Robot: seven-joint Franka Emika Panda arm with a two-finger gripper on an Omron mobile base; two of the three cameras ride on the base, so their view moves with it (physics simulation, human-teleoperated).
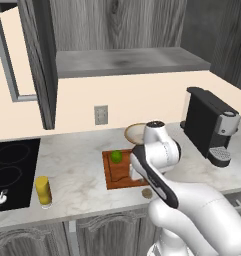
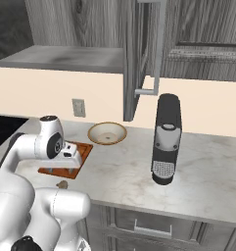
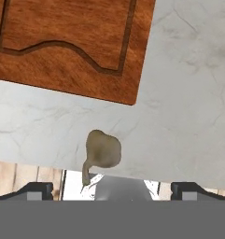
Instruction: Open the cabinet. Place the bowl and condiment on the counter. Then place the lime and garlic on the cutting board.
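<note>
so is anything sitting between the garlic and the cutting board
Nothing visible does. The garlic lies on bare counter just off the near corner of the cutting board, with only plain stone between them. The lime is already on the board's far part, leaving the near part free. The open gripper hangs above the garlic.

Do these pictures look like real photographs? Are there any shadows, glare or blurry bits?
Left base view: flat even light, and the small round bright-green lime has a faint gloss. Right base view: the black coffee machine shows soft highlights and hardly any shadow. Hand view: the reddish-brown wooden cutting board looks sharp, and the brownish-grey garlic lump looks a little soft-edged.
</note>
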